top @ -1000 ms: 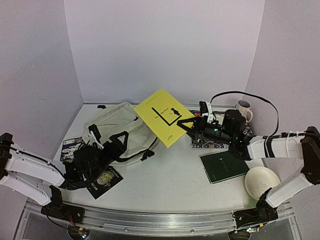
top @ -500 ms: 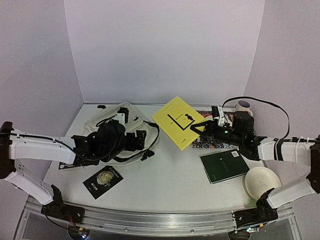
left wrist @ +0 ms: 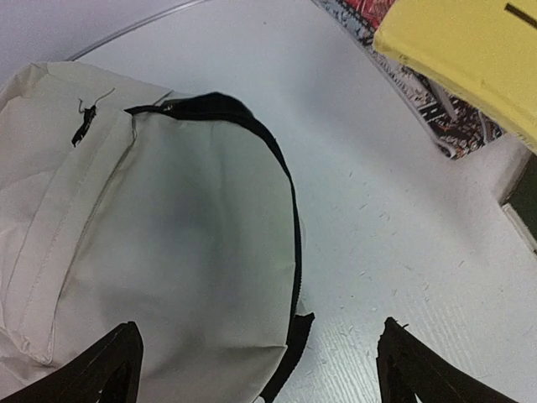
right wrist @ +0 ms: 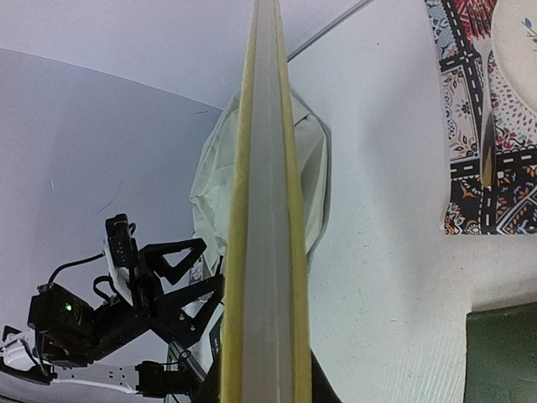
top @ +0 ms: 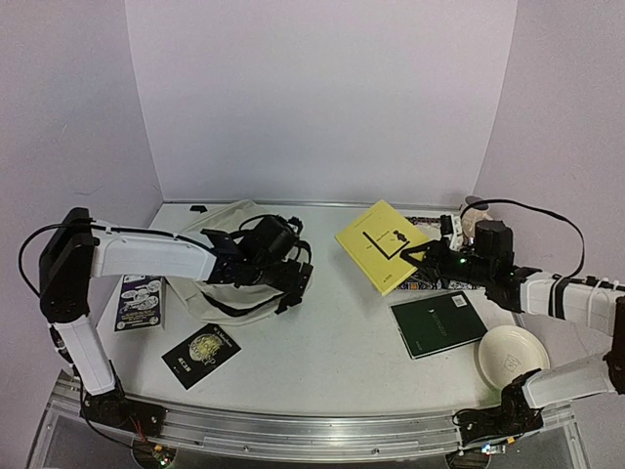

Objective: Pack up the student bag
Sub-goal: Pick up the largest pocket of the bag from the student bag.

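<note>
Left gripper (left wrist: 260, 363), jaws wide apart and empty, hovers over the backpack (left wrist: 168, 252); right gripper (top: 415, 256) clamps a tilted yellow book (top: 384, 244) to the backpack's right.

A lab booth (plain lilac walls (top: 322, 98)) around a white table (top: 332, 352).

The top camera looks down from behind over the whole bench (top: 332, 337). The wrist cameras peer closely past the left claw (left wrist: 260, 369) and right claw (right wrist: 267, 390); both catch the backpack (left wrist: 168, 252) and yellow book (left wrist: 470, 50) ahead.

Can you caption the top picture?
Right end effector holds a yellow book; left end effector open above the cream bag.
</note>
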`<action>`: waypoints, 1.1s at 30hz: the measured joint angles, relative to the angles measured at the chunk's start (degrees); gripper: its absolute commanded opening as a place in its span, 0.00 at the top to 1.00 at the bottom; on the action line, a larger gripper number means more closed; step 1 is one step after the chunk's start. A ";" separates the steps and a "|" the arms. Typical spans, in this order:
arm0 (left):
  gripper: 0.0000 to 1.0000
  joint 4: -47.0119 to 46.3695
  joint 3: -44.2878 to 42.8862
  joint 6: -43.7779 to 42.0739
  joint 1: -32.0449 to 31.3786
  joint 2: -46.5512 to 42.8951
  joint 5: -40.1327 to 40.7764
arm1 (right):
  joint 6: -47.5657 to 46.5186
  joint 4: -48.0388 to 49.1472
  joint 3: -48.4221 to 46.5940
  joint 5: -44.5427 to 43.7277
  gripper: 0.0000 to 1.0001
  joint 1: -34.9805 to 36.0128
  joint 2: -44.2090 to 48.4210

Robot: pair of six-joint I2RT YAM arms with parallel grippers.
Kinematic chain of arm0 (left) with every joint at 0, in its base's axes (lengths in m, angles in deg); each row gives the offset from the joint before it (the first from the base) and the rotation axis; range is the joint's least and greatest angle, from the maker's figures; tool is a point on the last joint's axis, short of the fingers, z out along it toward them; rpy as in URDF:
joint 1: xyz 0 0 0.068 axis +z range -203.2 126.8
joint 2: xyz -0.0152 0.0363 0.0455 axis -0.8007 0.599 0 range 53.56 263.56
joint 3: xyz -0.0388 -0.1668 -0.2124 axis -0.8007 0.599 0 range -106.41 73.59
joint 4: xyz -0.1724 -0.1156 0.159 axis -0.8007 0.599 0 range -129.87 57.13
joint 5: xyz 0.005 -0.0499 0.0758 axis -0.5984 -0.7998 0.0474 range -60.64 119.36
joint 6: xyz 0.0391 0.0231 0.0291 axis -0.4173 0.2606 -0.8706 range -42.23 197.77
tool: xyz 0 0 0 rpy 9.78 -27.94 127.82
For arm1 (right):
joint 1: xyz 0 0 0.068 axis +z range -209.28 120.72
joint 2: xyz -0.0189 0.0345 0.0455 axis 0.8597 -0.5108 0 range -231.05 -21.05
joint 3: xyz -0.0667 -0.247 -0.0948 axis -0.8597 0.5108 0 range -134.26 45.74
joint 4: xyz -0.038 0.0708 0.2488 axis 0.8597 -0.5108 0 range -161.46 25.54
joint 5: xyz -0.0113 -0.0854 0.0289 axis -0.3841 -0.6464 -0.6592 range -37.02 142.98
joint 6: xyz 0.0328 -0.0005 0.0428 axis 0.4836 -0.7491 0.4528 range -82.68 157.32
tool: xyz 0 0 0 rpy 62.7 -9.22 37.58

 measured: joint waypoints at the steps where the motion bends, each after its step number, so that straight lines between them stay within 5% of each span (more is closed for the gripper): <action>1: 0.03 1.19 -1.50 -0.19 0.21 1.59 -0.28 | -0.05 -0.37 0.13 0.04 1.00 0.00 0.00; 7: 0.13 8.20 -11.56 -1.52 1.89 11.55 0.27 | -0.36 -1.22 0.39 0.22 1.00 0.00 0.02; 13: 0.39 12.79 -19.05 -3.57 2.90 19.47 1.57 | -0.91 -1.42 0.41 0.27 1.00 0.00 0.45; 17: 0.75 14.87 -21.88 -5.44 3.05 21.89 0.75 | -1.64 -2.45 0.69 -0.08 1.00 0.00 2.17; 20: 0.90 16.36 -24.01 -6.13 2.95 22.14 -1.60 | -2.21 -3.64 0.80 -0.58 1.00 0.00 3.49; 25: 1.00 17.51 -27.86 -6.14 2.28 22.14 -4.63 | -3.31 -5.02 0.80 -1.52 1.00 0.00 5.05; 33: 0.94 17.72 -30.86 -4.23 -1.65 21.50 -10.50 | -4.63 -8.42 0.80 -2.18 1.00 0.00 8.03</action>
